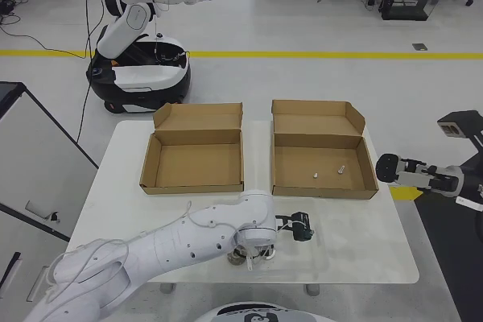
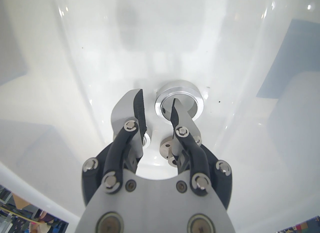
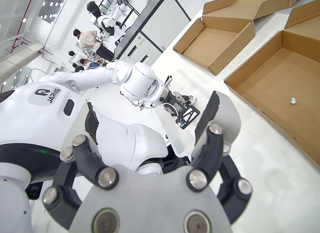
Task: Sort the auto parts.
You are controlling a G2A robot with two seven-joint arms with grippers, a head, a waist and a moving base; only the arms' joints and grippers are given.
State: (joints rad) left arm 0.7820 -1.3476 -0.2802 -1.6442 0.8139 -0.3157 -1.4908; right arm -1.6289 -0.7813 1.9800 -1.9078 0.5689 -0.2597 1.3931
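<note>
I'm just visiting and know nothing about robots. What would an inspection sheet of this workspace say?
Surface: white table.
Job's things: metal ring, flanged part and small collar in a clear bin; two small metal parts in one cardboard box; a second cardboard box beside it.
Clutter: nothing seen.
Grippers: left gripper open, one finger inside the ring, one outside; right gripper open, by the table's edge.
Cables: black cable on the floor; thin white cable along the left arm.
Surroundings: another robot beyond the table, yellow floor line, grey cabinet.
</note>
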